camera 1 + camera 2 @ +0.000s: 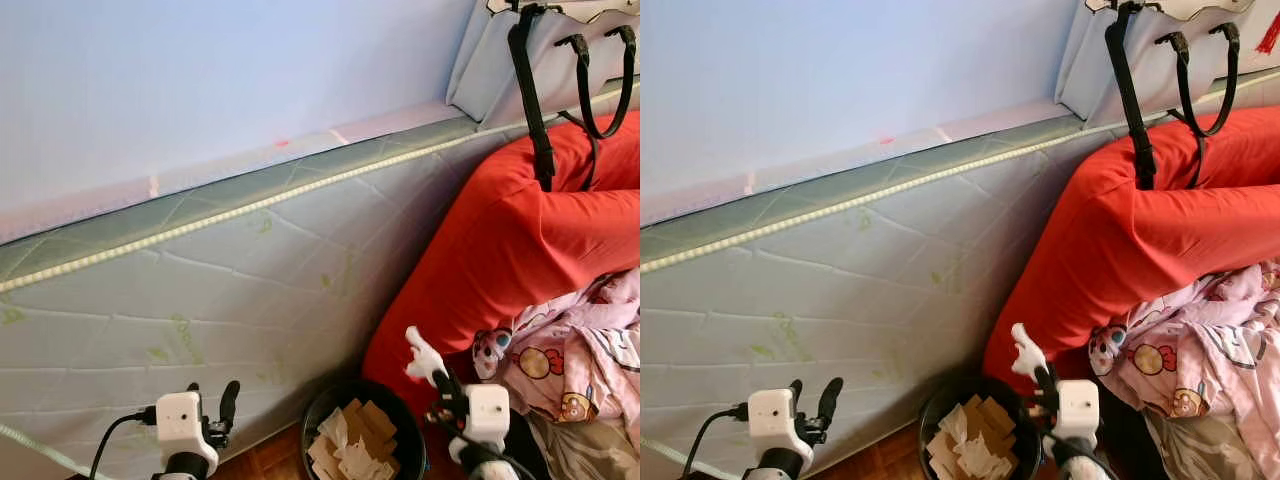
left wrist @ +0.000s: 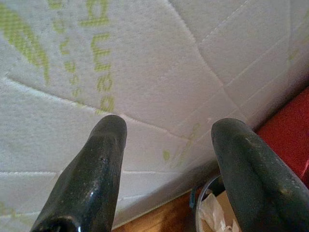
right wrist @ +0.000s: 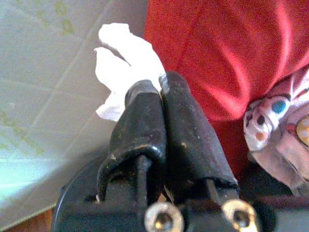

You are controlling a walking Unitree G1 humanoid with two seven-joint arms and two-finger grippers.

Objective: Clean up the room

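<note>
The bin (image 1: 362, 432), black and round, stands on the wood floor (image 1: 272, 455) right against the mattress (image 1: 230, 290), w/ the red cushion (image 1: 510, 240) just beside it on the other side. It holds crumpled tissues and brown paper scraps (image 1: 350, 445).

R pincer (image 1: 432, 368) is above the bin's rim on the cushion side, fingers (image 3: 159, 121) pressed together on a white tissue (image 3: 123, 65); the tissue sticks up past the fingertips, w/ the cushion close behind it.

L pincer (image 1: 212, 402) hangs near the mattress side, on the far side of the bin from the cushion, fingers (image 2: 101, 159) apart w/ nothing between them. In the L wrist view the bin's rim shows between the fingers, low down.

Mattress stands on edge against a pale blue wall (image 1: 200, 80), green leaf print on its cover. A pink patterned cloth (image 1: 580, 350) lies bunched against the cushion, beyond the R pincer from the bin. A pale bag (image 1: 545, 55) w/ black straps (image 1: 530, 90) rests over the cushion top, well apart from the bin.
</note>
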